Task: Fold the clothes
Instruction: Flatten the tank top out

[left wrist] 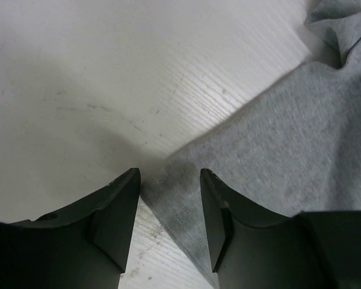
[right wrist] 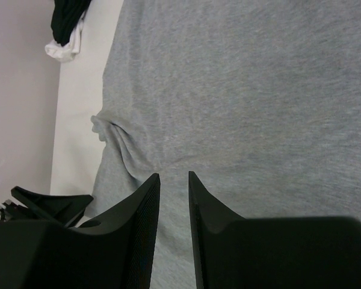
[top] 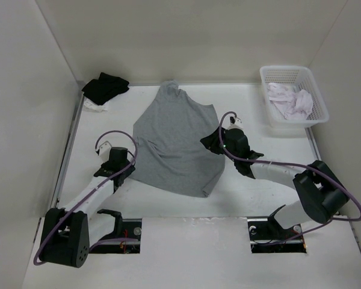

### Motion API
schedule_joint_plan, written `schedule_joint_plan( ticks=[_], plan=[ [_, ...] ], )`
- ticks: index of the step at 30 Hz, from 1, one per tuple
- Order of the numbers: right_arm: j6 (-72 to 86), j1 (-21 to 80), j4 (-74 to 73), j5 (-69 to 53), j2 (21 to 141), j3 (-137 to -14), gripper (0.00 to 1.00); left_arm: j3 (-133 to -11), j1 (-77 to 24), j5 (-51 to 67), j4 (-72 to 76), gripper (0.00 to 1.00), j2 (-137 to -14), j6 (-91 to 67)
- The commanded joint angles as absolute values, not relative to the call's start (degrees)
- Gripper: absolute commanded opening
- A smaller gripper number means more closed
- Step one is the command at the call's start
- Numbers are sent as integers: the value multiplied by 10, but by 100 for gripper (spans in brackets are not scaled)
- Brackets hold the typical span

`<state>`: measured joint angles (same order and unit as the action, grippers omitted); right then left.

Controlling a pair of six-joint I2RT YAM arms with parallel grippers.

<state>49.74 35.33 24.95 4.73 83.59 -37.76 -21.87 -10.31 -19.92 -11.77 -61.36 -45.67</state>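
Note:
The grey tank top (top: 174,141) lies spread on the white table, neck end toward the back wall, with a crease near its left side. My left gripper (top: 127,170) sits at its lower left edge. In the left wrist view that gripper (left wrist: 168,174) is open, and a pointed piece of the grey hem (left wrist: 186,205) lies on the table between its fingers. My right gripper (top: 214,142) is at the top's right edge. Seen from its wrist, the right gripper (right wrist: 173,174) hangs over the grey fabric (right wrist: 240,90) with a narrow gap between its fingers and nothing clamped.
A black garment (top: 105,87) lies on a bit of white cloth (top: 95,107) in the back left corner. A white basket (top: 286,68) at the back right holds a white-pinkish cloth (top: 292,102). White walls close in the table on three sides.

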Motion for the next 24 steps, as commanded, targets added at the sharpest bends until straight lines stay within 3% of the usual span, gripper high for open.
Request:
schedule_joint_plan(
  ticks=[1,4,9,15,17,24],
  plan=[
    [496,355,279,56,826,-388,30,-222,-108,-181,-178,42,-597,-465],
    [497,356,279,56,825,-388,30,-227,-111,-181,-186,33,-606,-465],
    [497,356,278,58,796,-379,30,-230,-119,-185,-191,28,-613,-466],
    [494,357,258,63,755,-366,33,-231,-113,-178,-183,8,-614,-461],
    [490,357,242,81,737,-353,39,-233,-115,-175,-185,6,-588,-455],
    [482,463,49,196,592,-284,42,-243,-173,-174,-200,6,-462,-453]
  ],
)
